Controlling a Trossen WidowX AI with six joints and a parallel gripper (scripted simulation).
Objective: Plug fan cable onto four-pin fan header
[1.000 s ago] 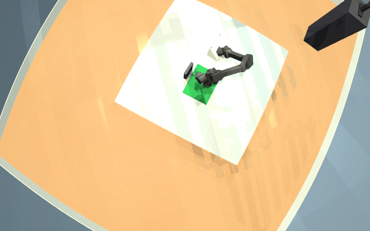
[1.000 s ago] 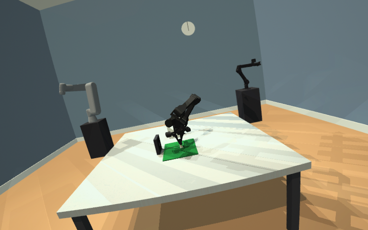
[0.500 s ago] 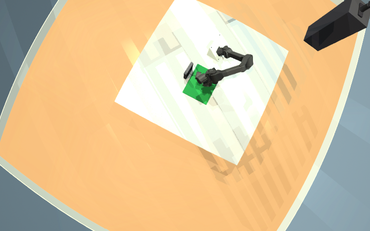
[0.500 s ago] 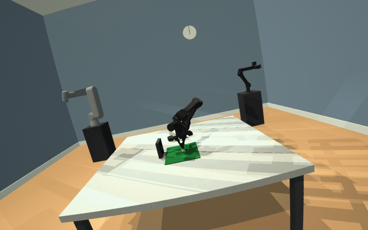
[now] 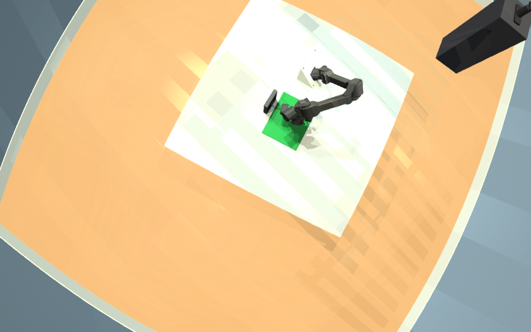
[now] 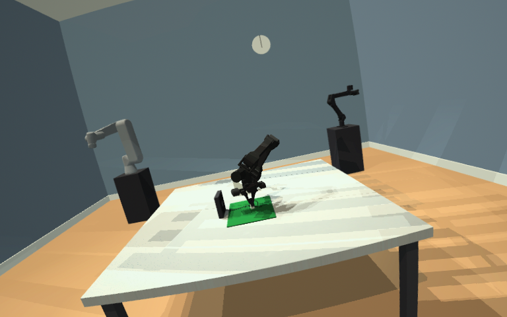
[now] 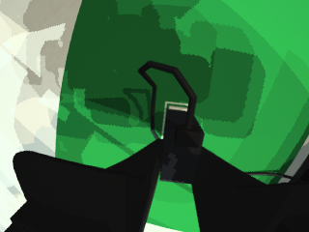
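The green board (image 5: 274,129) (image 6: 238,218) (image 7: 245,26) lies flat on the white table. The black fan (image 5: 269,101) (image 6: 219,203) stands upright at the board's edge. My gripper (image 5: 287,114) (image 6: 251,202) (image 7: 176,147) points down over the board and is shut on the fan's plug (image 7: 174,149), a small dark block with a pale tip (image 7: 177,108). A thin black cable (image 7: 169,72) loops out from the plug over the board. The plug tip hangs just above or at the board surface; I cannot tell whether it touches. The four-pin header is hidden under the plug and fingers.
The white table (image 5: 260,172) (image 6: 288,235) stands on an orange wooden floor. A small pale wedge (image 5: 303,76) lies near my arm's base. Other robot arms on black pedestals (image 6: 136,194) (image 6: 344,147) (image 5: 484,34) stand off the table.
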